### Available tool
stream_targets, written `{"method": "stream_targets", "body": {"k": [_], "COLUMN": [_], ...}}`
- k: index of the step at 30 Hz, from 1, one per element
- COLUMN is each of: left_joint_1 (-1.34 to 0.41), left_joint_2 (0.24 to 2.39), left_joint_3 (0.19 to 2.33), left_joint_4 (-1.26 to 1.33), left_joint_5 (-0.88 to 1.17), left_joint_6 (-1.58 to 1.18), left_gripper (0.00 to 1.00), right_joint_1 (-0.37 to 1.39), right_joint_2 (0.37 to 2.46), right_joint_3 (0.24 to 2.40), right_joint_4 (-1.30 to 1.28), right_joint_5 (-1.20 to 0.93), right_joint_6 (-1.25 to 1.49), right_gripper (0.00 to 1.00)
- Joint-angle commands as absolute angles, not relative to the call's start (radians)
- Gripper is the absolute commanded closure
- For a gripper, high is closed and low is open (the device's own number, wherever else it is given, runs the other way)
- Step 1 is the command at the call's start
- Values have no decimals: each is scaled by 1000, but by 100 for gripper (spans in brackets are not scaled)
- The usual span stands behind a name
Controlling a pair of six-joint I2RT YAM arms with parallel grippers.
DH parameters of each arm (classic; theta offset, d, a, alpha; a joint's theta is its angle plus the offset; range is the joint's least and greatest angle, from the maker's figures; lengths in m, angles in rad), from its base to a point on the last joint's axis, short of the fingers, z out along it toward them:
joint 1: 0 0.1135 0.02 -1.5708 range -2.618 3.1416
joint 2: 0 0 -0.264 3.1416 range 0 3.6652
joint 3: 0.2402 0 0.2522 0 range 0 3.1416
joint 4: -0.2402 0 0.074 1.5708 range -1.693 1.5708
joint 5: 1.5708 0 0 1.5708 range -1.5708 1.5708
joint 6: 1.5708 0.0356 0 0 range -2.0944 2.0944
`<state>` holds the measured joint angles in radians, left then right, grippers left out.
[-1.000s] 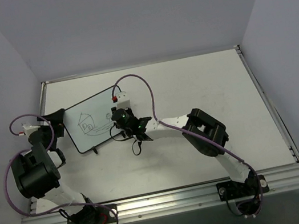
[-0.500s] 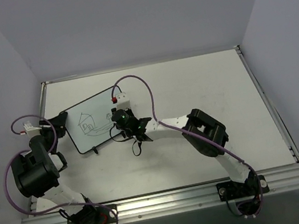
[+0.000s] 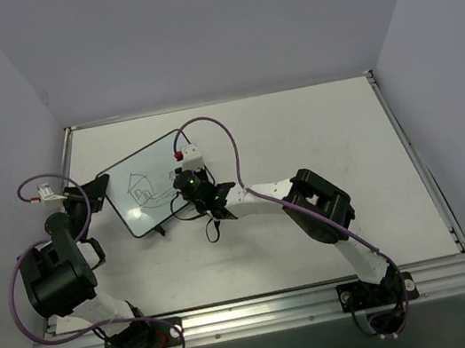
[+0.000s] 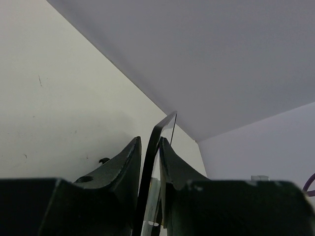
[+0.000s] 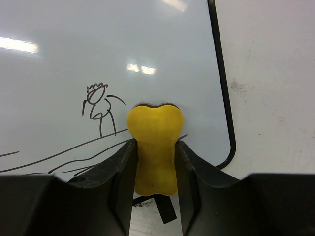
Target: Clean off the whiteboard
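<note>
Whiteboard gripped by left fingers, right fingers holding yellow eraser

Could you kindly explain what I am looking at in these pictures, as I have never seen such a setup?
These are two robot arms bolted to a white table. The wide picture looks down from above and behind them; the other two come from a camera on each wrist, showing that arm's own fingers. On the table is a small whiteboard with a line drawing of a house and a little figure. The left gripper is closed on the board's edge. The right gripper holds a yellow eraser pressed against the board.
</note>
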<state>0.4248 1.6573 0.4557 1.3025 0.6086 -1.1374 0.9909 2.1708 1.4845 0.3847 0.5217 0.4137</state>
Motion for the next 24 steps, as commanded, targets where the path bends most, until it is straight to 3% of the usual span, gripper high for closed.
{"method": "stream_targets", "body": {"k": [1, 16, 24], "left_joint_1": [436, 434, 434], "left_joint_2": [1628, 1540, 1396], "left_joint_3": [420, 301, 282], "left_joint_4": [1279, 1293, 1108], "left_joint_5": [609, 588, 532], "left_joint_6": [-1088, -976, -891], "left_gripper": [98, 98, 98], "right_joint_1": [1009, 974, 921], "right_joint_2": [2204, 2186, 2178], "right_joint_3": [1474, 1414, 1411], "right_joint_4": [344, 417, 439], "right_joint_5": [502, 469, 479], "right_joint_6": [414, 419, 429], "right_gripper": [96, 98, 99]}}
